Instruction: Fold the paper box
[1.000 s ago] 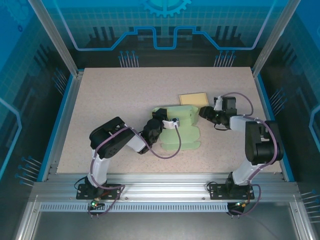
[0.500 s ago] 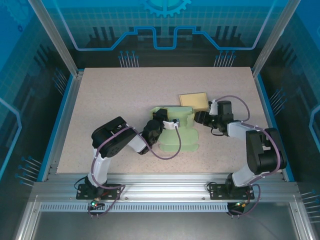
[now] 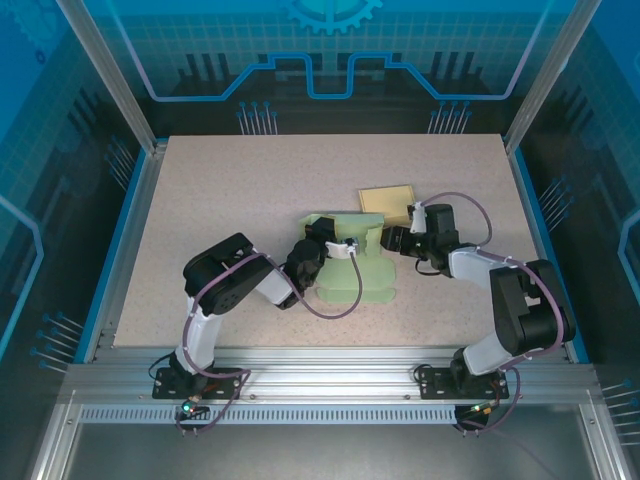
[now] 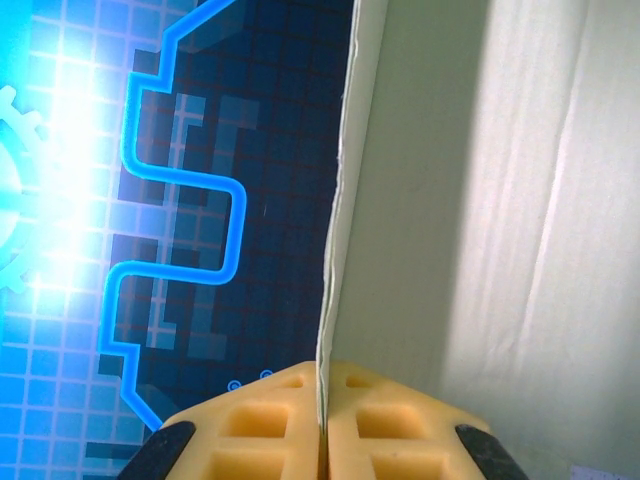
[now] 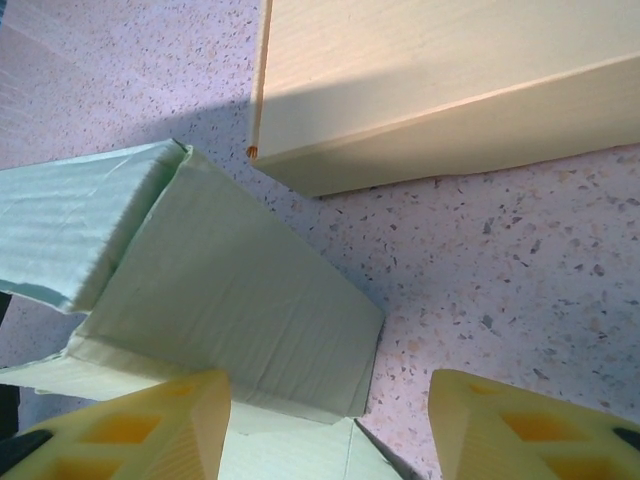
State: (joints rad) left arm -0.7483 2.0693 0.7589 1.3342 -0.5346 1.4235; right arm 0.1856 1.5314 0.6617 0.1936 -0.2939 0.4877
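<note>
**Paper Box: Gripper and Workpiece Status**

The green paper box [image 3: 358,268] lies near the middle of the table [image 3: 240,190], slightly right of centre and between the two arms. Its near portion lies flat on the surface. Its far portion is raised into folded walls.

Left gripper [image 3: 334,246]: positioned at the left side of the paper box. In the left wrist view, the left gripper [image 4: 323,392] has its yellow pads [image 4: 265,420] pressed together on a thin upright edge of the pale green sheet. The sheet rises straight up from between the pads.

Right gripper [image 3: 386,238]: positioned at the right side of the paper box. In the right wrist view, the right gripper [image 5: 330,420] has its fingers [image 5: 190,420] spread apart. A folded green flap [image 5: 230,300] of the box extends into the gap between them. The left-hand finger sits at the flap's near edge; contact cannot be confirmed.

A flat tan box [image 3: 388,199] rests on the table just beyond the paper box, at its far right. In the right wrist view, the tan box [image 5: 450,90] has a corner close to the green flap.
</note>
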